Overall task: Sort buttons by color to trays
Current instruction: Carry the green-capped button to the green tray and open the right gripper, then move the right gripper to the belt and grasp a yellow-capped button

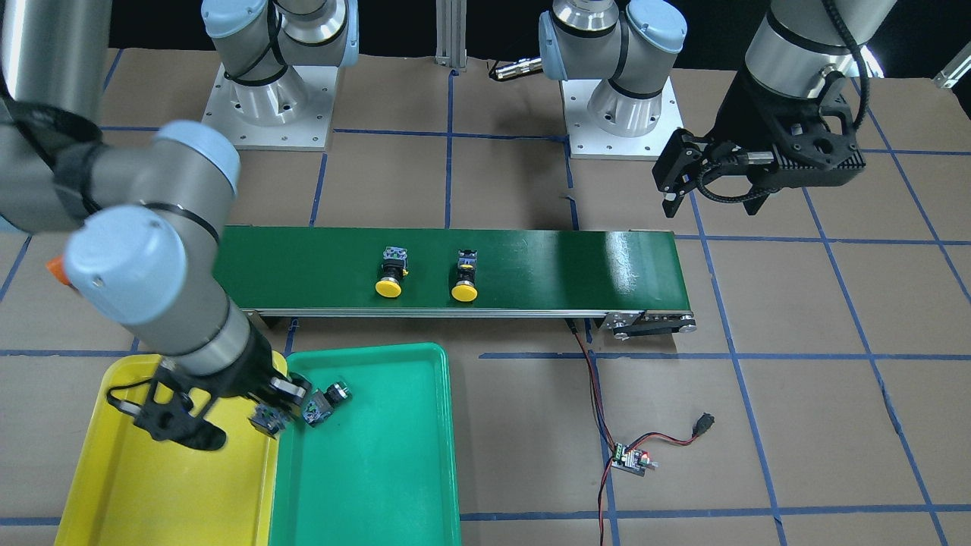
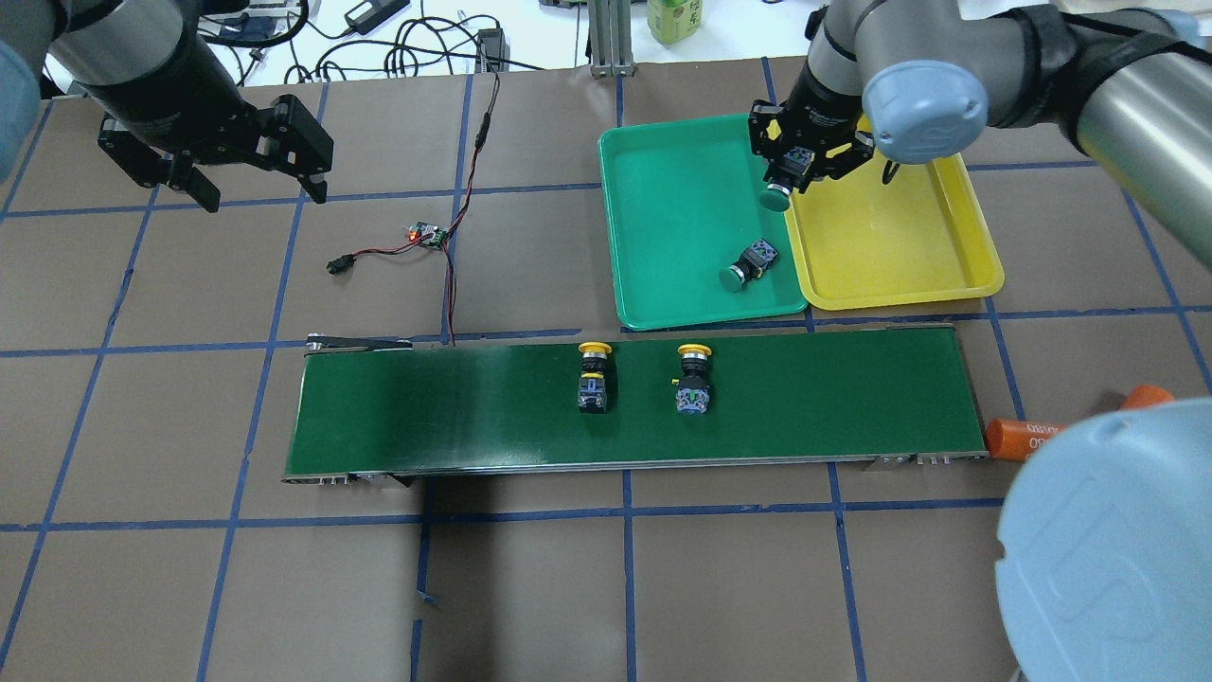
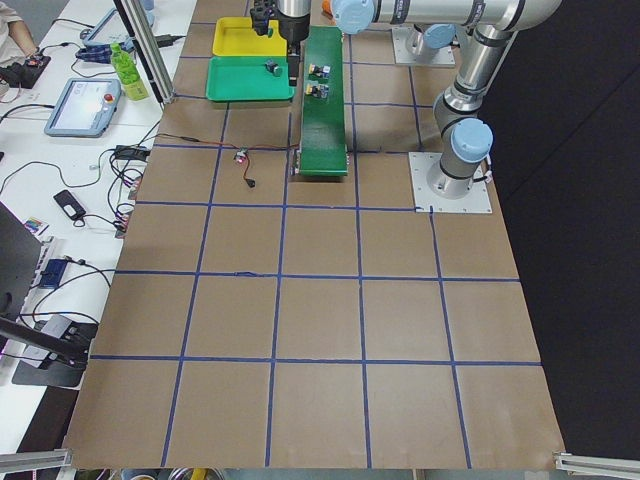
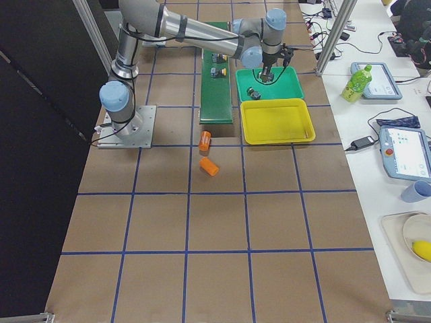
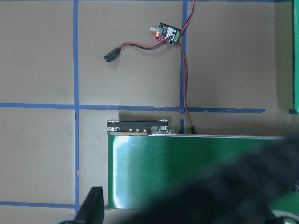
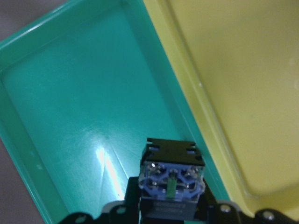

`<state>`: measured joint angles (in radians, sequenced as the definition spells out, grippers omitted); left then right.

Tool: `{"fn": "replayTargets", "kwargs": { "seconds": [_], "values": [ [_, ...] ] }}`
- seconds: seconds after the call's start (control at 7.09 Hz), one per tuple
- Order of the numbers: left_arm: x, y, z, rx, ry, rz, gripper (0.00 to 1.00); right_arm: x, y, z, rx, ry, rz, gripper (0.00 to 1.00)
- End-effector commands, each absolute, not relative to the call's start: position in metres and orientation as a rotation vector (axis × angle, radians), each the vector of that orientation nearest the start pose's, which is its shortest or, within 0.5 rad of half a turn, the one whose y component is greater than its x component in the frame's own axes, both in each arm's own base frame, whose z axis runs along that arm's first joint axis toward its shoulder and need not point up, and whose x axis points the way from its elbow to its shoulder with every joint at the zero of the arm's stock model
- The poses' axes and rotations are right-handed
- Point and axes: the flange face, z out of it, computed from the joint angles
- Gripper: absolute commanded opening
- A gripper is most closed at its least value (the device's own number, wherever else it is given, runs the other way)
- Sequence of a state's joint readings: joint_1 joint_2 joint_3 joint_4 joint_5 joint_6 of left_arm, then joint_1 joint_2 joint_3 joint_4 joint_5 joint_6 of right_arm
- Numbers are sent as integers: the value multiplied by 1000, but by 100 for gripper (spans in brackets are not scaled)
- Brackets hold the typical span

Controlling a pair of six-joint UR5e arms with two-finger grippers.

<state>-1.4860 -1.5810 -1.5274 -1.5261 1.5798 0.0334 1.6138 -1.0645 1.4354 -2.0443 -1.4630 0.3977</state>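
**Green-capped button held over the green tray, release pending**

Brown paper covers the table (image 2: 568, 587). We place everything by the conveyor belt (image 2: 426, 417).

Across the belt from the robot's bases, toward its right end, lie the green tray (image 2: 663, 237) and the yellow tray (image 2: 890, 237). They sit rim against rim, the yellow one nearer the belt's right end.

The right gripper (image 2: 793, 175) is clamped on a green-capped button (image 2: 776, 197). It carries the button above the green tray, on the side far from the belt and just beside the yellow tray's rim. The left gripper (image 2: 262, 188) hangs with jaws parted and nothing in them, on the tray side of the belt near its left end.

The held button's long axis is closer to level, with the cap pointing roughly toward the belt. A second green button (image 2: 748, 265) lies on its side in the green tray, at the side next to the belt, its cap pointing roughly toward the belt. Two yellow-capped buttons (image 2: 594, 377) lie near the belt's middle, well apart, their long axes across the belt and caps toward the trays.

We judge the step in hand to be setting down the held button. To do it well, we recommend:
- moving it away from the shared rim, further over the green tray;
- lowering it close to the floor before the jaws part, so it cannot tip into the yellow tray;
- keeping it clear of the second green button.
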Motion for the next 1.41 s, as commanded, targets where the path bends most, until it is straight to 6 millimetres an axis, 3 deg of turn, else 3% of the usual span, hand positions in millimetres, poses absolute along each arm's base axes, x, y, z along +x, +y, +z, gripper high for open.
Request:
{"fn": "replayTargets", "kwargs": {
  "seconds": [0.0,0.14,0.28,0.42,0.56,0.85,0.99,1.13,1.27],
  "values": [
    [-90,-517,497,-84,3129,-127,100,209,-699,247,506,2955,-156,7],
    [-94,-519,495,-80,3130,-122,100,211,-696,240,511,2962,-142,88],
    [-93,-514,499,-87,3130,-134,100,209,-692,255,491,2961,-153,100],
    [-96,-511,499,-80,3129,-134,100,208,-672,280,480,2970,-130,100],
    [-97,-511,501,-82,3126,-141,100,205,-639,306,439,2981,-124,100],
    [-100,-505,507,-75,3126,-160,100,185,-528,324,328,3029,-65,100],
    [-100,-505,507,-70,3126,-160,100,182,-484,324,328,3031,-49,100],
    [-99,-506,504,-75,3125,-151,100,183,-466,305,329,3036,11,100],
    [-100,-506,506,-75,3129,-158,100,186,-461,297,309,3030,49,100]
  ]
}}
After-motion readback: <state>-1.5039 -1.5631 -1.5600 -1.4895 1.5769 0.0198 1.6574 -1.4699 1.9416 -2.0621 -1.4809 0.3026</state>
